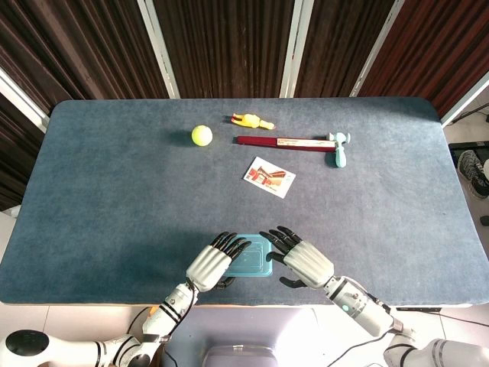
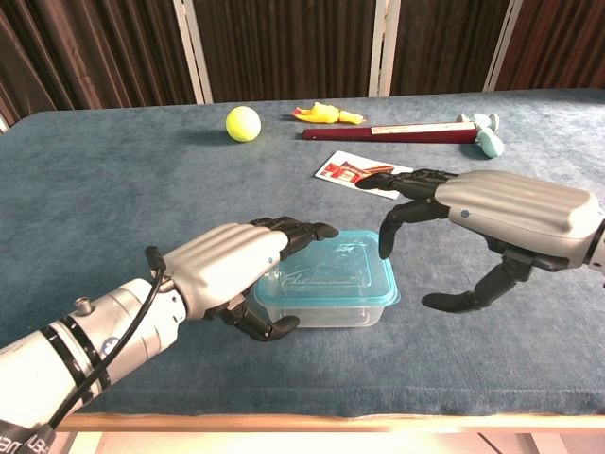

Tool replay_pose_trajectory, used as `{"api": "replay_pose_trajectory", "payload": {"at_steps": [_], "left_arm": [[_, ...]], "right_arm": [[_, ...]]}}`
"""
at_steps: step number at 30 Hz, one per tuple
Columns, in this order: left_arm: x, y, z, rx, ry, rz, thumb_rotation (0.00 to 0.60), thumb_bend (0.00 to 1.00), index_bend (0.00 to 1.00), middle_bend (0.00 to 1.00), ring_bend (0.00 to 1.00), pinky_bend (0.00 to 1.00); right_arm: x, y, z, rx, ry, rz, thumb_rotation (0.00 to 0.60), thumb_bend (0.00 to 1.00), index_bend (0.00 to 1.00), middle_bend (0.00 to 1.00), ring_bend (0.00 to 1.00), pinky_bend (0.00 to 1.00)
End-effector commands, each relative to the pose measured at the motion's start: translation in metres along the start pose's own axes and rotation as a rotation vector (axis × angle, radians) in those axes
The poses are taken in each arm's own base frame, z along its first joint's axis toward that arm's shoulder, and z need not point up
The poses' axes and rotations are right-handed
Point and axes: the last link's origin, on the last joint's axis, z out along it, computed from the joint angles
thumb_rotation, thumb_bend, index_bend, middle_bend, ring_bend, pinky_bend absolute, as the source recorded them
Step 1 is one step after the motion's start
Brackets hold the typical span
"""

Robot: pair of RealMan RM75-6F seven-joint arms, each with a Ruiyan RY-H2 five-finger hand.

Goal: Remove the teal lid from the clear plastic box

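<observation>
The clear plastic box [image 2: 331,310] with its teal lid [image 2: 336,270] on stands near the table's front edge, and the lid [image 1: 254,256] shows between both hands in the head view. My left hand [image 2: 232,265] grips the box's left side, fingers laid over the lid and thumb against the front wall. It shows as the left hand [image 1: 210,264] in the head view. My right hand [image 2: 501,213] hovers at the lid's right edge, fingers spread and fingertips just above the rim, holding nothing. The head view shows the right hand [image 1: 304,261] too.
At the back lie a yellow-green ball [image 1: 202,135], a yellow toy [image 1: 252,121], and a toy hammer with a long red handle [image 1: 279,142] and a teal head. A picture card [image 1: 269,177] lies mid-table beyond the box. The table's front edge [image 1: 244,304] is close behind the hands.
</observation>
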Motion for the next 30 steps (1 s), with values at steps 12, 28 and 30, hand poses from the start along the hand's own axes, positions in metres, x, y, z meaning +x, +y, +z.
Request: {"api": "replay_pose_trajectory", "payload": {"at_steps": [12, 28, 30], "left_arm": [[-0.003, -0.001, 0.000, 0.000, -0.004, 0.006, 0.600, 0.44, 0.00, 0.10, 0.05, 0.16], [-0.003, -0.001, -0.001, -0.005, -0.003, 0.010, 0.600, 0.44, 0.00, 0.10, 0.05, 0.16], [-0.003, -0.001, -0.001, -0.006, -0.004, 0.011, 0.600, 0.44, 0.00, 0.10, 0.05, 0.16]], "right_arm": [[-0.014, -0.005, 0.014, 0.014, -0.016, -0.045, 0.600, 0.42, 0.56, 0.01, 0.00, 0.00], [-0.016, -0.009, 0.022, 0.011, -0.004, -0.037, 0.600, 0.42, 0.58, 0.02, 0.00, 0.00], [-0.016, -0.010, 0.023, 0.013, -0.006, -0.036, 0.600, 0.42, 0.58, 0.02, 0.00, 0.00]]}}
